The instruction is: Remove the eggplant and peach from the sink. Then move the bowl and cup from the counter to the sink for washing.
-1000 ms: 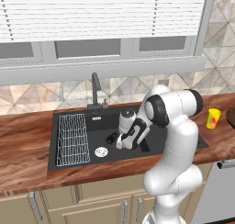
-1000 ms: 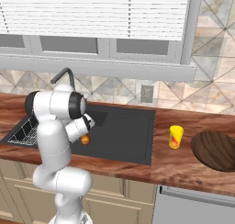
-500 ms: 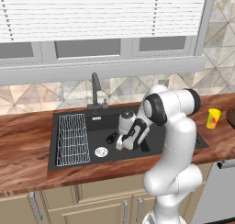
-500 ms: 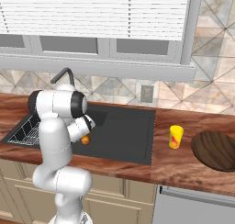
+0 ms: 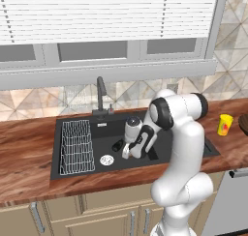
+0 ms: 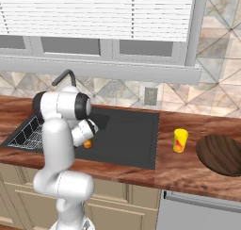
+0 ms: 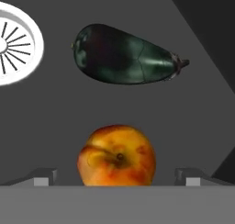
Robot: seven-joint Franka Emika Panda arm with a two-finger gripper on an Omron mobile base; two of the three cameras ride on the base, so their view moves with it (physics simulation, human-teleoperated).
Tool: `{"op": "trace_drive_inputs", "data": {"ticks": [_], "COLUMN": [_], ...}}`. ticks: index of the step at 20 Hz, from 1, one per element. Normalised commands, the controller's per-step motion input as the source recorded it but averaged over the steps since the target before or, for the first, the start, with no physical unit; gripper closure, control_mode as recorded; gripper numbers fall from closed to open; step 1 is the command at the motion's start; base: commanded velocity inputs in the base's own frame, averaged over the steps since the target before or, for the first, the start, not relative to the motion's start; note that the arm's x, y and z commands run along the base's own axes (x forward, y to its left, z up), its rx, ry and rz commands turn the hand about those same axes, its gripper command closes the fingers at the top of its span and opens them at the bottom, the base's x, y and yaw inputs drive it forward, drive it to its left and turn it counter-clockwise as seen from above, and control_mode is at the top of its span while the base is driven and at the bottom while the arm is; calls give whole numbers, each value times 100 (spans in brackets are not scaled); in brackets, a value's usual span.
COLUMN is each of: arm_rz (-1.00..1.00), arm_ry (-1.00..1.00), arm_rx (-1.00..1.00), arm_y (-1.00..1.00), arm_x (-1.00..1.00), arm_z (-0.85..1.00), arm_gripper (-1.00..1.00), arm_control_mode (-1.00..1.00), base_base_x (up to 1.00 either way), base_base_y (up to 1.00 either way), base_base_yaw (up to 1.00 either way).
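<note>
With the arm bent down into the big black rectangular sink, the fingers hang spread wide apart, nothing held, and the small round orange-red peach sits squarely between the two tips in the hand view, stem dimple facing the camera. That's the relation that counts: the fruit lies straight ahead of the open fingers, centred in the gap, one dark tip to each side of it and neither touching it as far as I can tell. Being round, it has no long axis to worry about, so any closing line should do. Just beyond it on the basin floor lies the dark blackish-green elongated eggplant, long axis running across the hand view, parallel to the line between the tips, fat end toward the silver round drain and tapered stem end pointing the other way. Peach and eggplant are near but apart. My read: the peach is nearer and lined up, so a short advance and a squeeze looks like the call. Over on the counter, the small yellow cylindrical cup and the wide brown wood-grain bowl wait untouched.
</note>
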Motion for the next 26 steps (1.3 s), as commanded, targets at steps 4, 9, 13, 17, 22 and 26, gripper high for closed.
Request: {"op": "trace_drive_inputs", "data": {"ticks": [4, 9, 13, 17, 22, 26], "arm_rz": [0, 0, 0, 0, 0, 0], "arm_ry": [0, 0, 0, 0, 2, 2], "arm_rx": [0, 0, 0, 0, 0, 0], "arm_y": [0, 0, 0, 0, 0, 0], "arm_x": [6, 6, 7, 7, 4, 5], "arm_z": [-14, -13, -13, -12, -15, -14], "arm_gripper": [-100, -100, -100, -100, -100, -100], "arm_control_mode": [-100, -100, -100, -100, -100, -100], "base_base_x": [0, 0, 0, 0, 0, 0], "base_base_y": [0, 0, 0, 0, 0, 0], "base_base_yaw": [0, 0, 0, 0, 0, 0]}}
